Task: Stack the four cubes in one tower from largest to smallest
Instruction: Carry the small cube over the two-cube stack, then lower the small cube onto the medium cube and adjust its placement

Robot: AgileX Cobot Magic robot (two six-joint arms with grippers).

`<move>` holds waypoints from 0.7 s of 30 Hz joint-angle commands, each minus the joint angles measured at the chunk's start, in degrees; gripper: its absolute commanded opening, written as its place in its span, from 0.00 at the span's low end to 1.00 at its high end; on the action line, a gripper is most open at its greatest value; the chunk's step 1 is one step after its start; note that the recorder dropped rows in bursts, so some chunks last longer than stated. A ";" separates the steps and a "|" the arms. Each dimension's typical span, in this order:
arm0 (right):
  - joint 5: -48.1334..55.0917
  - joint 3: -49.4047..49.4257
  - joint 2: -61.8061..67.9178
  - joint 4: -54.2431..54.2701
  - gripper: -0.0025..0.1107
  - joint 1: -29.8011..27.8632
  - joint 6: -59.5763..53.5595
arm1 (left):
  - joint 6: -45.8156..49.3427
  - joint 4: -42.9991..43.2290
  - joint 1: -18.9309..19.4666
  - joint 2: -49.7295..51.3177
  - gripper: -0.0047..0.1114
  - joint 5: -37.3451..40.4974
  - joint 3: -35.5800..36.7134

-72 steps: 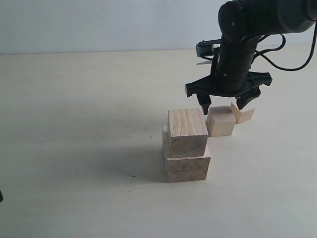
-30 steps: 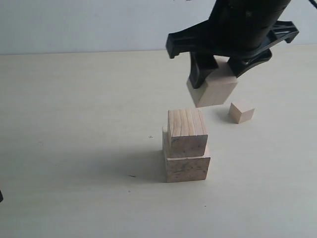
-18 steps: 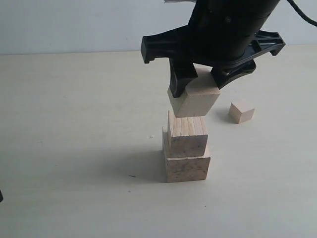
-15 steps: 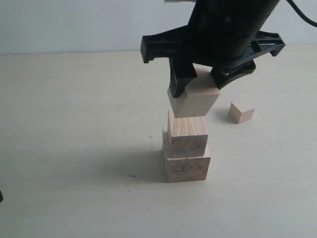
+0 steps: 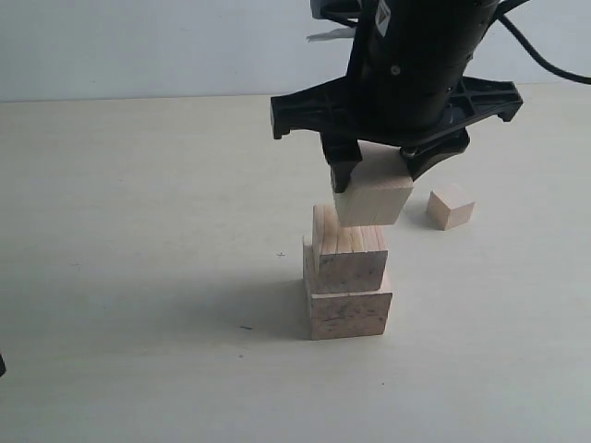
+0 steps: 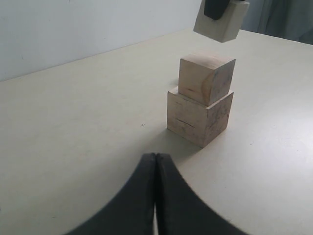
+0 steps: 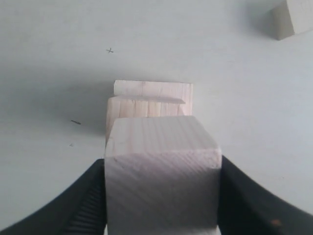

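The tower stands mid-table as two pale wooden cubes: the largest cube [image 5: 348, 312] at the bottom and the second cube [image 5: 349, 247] on it. My right gripper [image 5: 374, 189] is shut on the third cube [image 5: 373, 198], which hangs slightly tilted just above the tower's top, a little to the right of it. In the right wrist view that cube [image 7: 161, 171] fills the space between the fingers [image 7: 83, 205], with the tower [image 7: 149, 98] below. The smallest cube [image 5: 450, 206] lies on the table to the right. My left gripper [image 6: 155, 159] is shut and empty, well above the table, facing the tower [image 6: 200, 100].
A pale tabletop [image 5: 138, 231] stretches around the tower, with a white wall behind its far edge. The right arm's black body and cable hang over the back right of the scene.
The right gripper picked the third cube off the table beside the smallest one, lifted it and carried it left over the tower. In the last half second it shifted slightly right and lower.
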 commanded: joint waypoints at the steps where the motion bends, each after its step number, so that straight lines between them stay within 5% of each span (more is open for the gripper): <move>1: -0.19 -0.21 2.02 -0.07 0.11 0.14 0.09 | -0.01 -0.18 0.06 -0.38 0.04 -0.06 0.18; 21: -1.30 -0.21 2.11 2.18 0.11 0.14 -0.32 | -0.08 -0.18 0.06 -0.38 0.04 -0.06 0.18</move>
